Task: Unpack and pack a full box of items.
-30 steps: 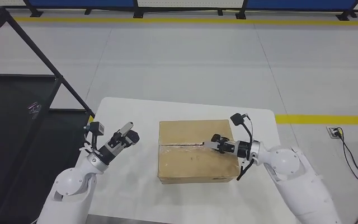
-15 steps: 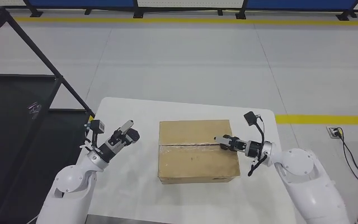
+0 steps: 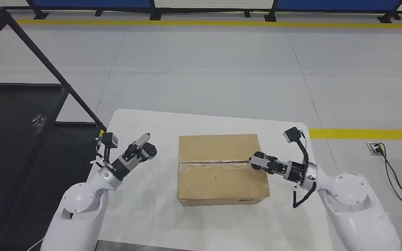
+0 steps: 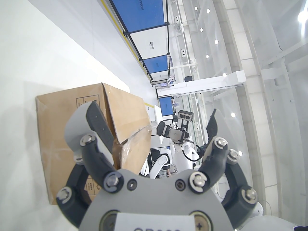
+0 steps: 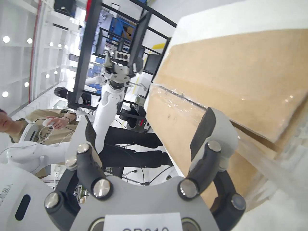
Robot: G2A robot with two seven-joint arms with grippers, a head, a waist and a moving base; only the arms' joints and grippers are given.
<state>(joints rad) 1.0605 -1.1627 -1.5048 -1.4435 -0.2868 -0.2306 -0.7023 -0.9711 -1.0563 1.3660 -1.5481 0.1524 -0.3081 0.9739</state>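
**Seam pass run out to the box's right edge**

The cardboard box (image 3: 220, 172) sits mid-table with its flaps down. Over the last second my right gripper (image 3: 255, 160) drew back along the taped seam (image 3: 210, 163), from near the middle to the right edge. Its fingers are spread and hold nothing. My left gripper (image 3: 147, 145) has not moved. It hovers well apart, off the box's left side, also spread and empty. I judge the tape pass not done and another pass along the seam next.

The white table (image 3: 144, 122) stands on pale floor. A black frame (image 3: 63, 88) is on my left, and a yellow line (image 3: 188, 23) runs far off.

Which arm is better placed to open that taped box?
Probably the right: the right gripper, open, sits at the taped seam of the box; the left gripper hangs apart from it.
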